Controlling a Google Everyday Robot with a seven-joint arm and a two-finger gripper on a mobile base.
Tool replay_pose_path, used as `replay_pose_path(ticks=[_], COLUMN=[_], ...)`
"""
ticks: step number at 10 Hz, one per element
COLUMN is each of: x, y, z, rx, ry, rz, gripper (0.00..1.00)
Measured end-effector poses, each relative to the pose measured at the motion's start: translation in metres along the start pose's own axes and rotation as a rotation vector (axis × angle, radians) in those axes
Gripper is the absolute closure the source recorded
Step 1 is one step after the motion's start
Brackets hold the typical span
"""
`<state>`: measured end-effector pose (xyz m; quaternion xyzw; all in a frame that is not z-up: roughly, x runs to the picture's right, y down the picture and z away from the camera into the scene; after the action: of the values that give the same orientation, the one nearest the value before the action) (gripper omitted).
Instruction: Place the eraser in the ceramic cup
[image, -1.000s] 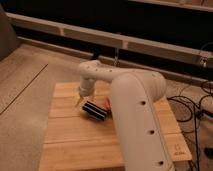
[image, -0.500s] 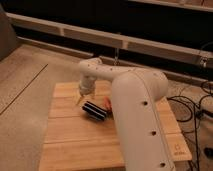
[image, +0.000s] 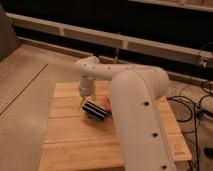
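The eraser (image: 95, 111), a black block with thin pale stripes, lies on the wooden table (image: 70, 135) near its middle. My gripper (image: 84, 100) hangs from the white wrist directly over the eraser's left end, at or just above it. I cannot tell whether it touches the eraser. The ceramic cup is out of view, possibly hidden behind my arm.
My large white arm (image: 137, 120) covers the right half of the table. A small red object (image: 106, 104) shows just right of the eraser. Black cables (image: 197, 107) lie on the floor to the right. A dark wall with a pale ledge (image: 100, 37) runs behind.
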<state>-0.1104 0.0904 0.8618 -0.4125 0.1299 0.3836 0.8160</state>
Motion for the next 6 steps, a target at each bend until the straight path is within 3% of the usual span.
replay_pose_path(ticks=[3,6], x=[0.007,-0.006], y=[-0.006,-0.010], z=[0.004,0.006], rx=[0.019,0.035], ry=[0.063,0.069], rz=[-0.048,-0.095], gripper=[0.35,0.35])
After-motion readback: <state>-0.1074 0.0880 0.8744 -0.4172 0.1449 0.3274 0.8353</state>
